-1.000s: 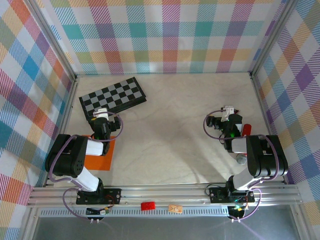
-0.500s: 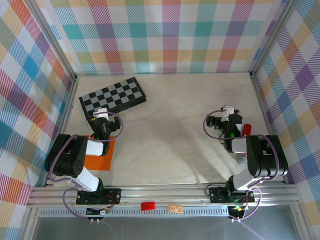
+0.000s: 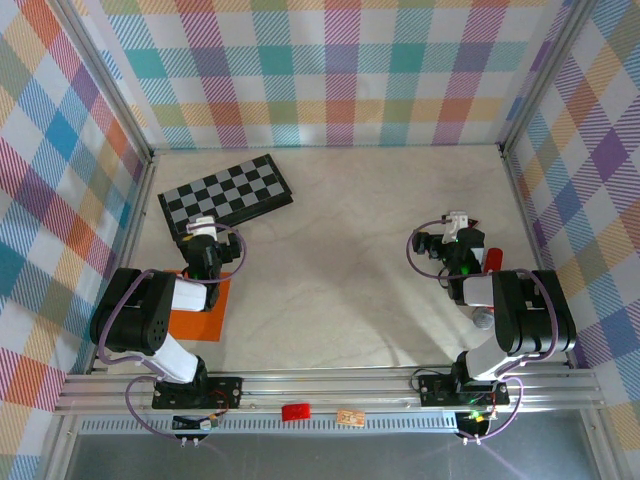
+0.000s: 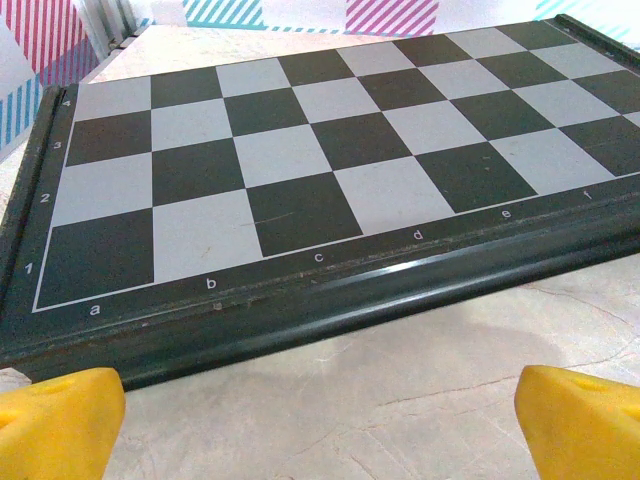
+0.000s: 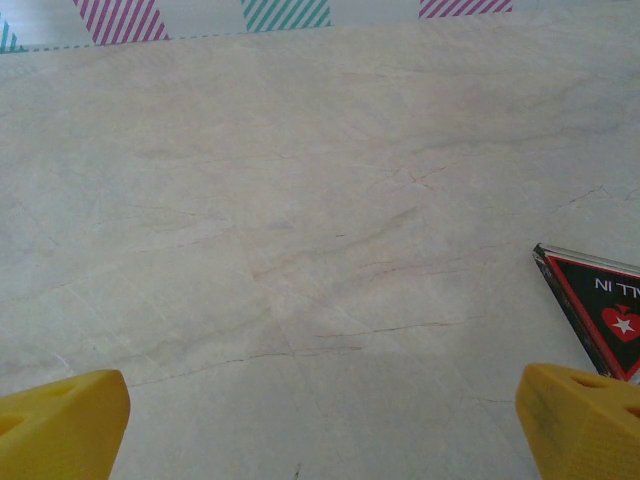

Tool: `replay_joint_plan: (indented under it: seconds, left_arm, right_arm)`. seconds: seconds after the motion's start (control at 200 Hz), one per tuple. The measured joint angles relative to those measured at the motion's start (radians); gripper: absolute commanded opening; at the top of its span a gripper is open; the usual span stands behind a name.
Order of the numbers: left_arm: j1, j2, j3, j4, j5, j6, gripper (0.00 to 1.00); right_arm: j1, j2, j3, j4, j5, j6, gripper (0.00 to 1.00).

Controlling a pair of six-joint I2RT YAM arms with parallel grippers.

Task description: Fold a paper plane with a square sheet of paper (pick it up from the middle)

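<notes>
Marble-look table [image 3: 340, 250], plaid walls. Left gripper [image 4: 320, 430] jaws wide apart, holding nothing, checkerboard [image 4: 300, 170] just ahead of it. Square sheet of paper [image 3: 203, 320] lies flat behind that gripper, partly under its arm. Right gripper [image 5: 320, 430] jaws wide apart, holding nothing, dark red triangle [image 5: 600, 305] ahead-right.

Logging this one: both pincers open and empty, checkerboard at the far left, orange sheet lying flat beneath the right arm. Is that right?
One slip: the square sheet of paper lies beneath the left arm, not the right, as the top external view shows. The rest stands: the checkerboard sits at the far left, and the left pincer and right pincer are open and empty.
</notes>
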Motion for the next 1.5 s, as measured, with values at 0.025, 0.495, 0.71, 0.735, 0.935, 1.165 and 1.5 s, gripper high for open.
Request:
replay_joint_plan:
  seconds: [0.025,0.495,0.71,0.735,0.935,1.165,1.5]
  left_arm:
    - [0.000,0.000,0.000,0.000,0.000,0.000,1.00]
    - [0.000,-0.053,-0.166,0.171,-0.013,-0.002,1.00]
    - [0.000,-0.435,-0.106,-0.131,-0.121,-0.092,1.00]
    - [0.000,-0.475,-0.086,-0.187,-0.138,-0.114,1.00]
    - [0.000,-0.647,0.073,-0.696,-0.256,-0.400,1.00]
    - [0.018,-0.653,0.060,-0.980,-0.093,-0.521,1.00]
    - [0.094,-0.432,0.082,-1.086,0.084,-0.602,1.00]
  right_arm:
    - [0.000,0.000,0.000,0.000,0.000,0.000,0.99]
    - [0.001,-0.040,0.000,-0.043,-0.029,-0.007,0.98]
    - [0.001,-0.299,0.100,-0.374,0.003,0.054,0.99]
    - [0.001,-0.331,0.114,-0.411,0.008,0.076,0.99]
    - [0.000,-0.545,0.220,-0.719,-0.100,0.286,0.99]
    - [0.001,-0.602,0.194,-0.837,-0.420,0.499,0.99]
    - [0.001,-0.602,0.123,-0.933,-0.552,0.582,0.99]
